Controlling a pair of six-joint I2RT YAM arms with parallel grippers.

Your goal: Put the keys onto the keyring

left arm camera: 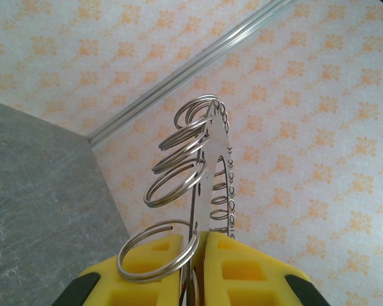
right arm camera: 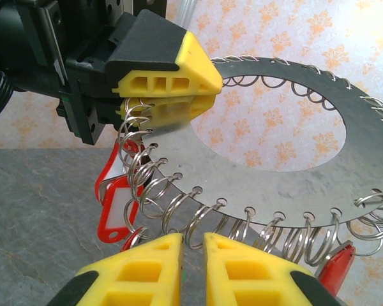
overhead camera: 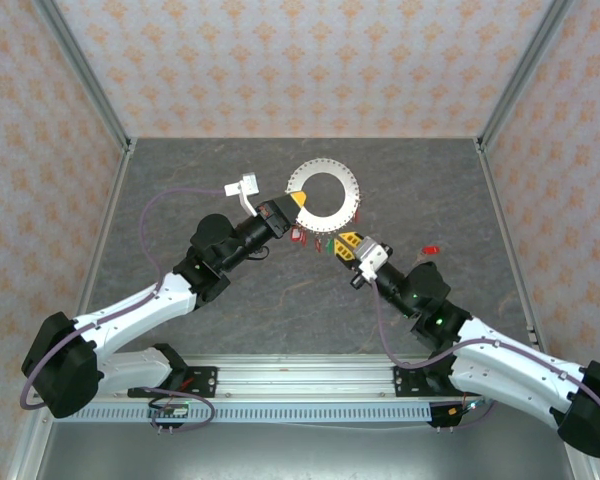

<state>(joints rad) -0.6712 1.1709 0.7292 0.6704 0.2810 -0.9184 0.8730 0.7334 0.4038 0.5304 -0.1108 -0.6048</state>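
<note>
The keyring (overhead camera: 325, 172) is a flat metal disc with an open centre and small split rings all round its rim. It is held up edge-on above the table by my left gripper (overhead camera: 298, 198), which is shut on its rim (left arm camera: 201, 239). In the right wrist view the keyring (right arm camera: 287, 185) fills the view, with the left gripper (right arm camera: 214, 89) clamped at its upper left. Red keys (right arm camera: 115, 204) hang from the rim's lower left, and another red key (right arm camera: 335, 271) hangs at the lower right. My right gripper (right arm camera: 193, 237) sits just under the rim, its jaws a narrow gap apart with a split ring right in front of the tips.
One red key (overhead camera: 431, 248) lies apart on the grey table (overhead camera: 220, 330), right of the right gripper (overhead camera: 345, 243). A white clip-like piece (overhead camera: 245, 187) sits beside the left wrist. Patterned walls close in the back and both sides.
</note>
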